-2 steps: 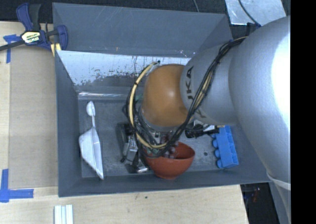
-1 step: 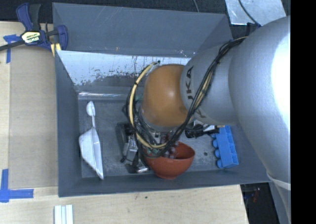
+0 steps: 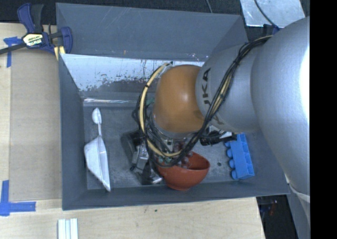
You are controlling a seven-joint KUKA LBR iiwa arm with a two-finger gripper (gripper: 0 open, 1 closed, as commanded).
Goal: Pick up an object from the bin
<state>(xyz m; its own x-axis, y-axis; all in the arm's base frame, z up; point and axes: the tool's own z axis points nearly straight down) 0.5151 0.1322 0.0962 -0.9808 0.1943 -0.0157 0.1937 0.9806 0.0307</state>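
The pincer (image 3: 145,163) sits low in the bin (image 3: 73,127); whether it is released or clenched, I cannot tell. A red bowl (image 3: 187,175) lies just beside it, a white scoop (image 3: 98,156) on its other side. Nothing looks lifted, so the pick seems undone.

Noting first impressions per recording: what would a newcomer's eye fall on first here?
The silver arm with its orange wrist cover dominates, coming in from the right over the middle of the grey bin. Its hand sits low beside a red-brown bowl by the bin's lower wall. A blue studded block lies on the right, a white spoon and a white wedge-shaped piece on the left.
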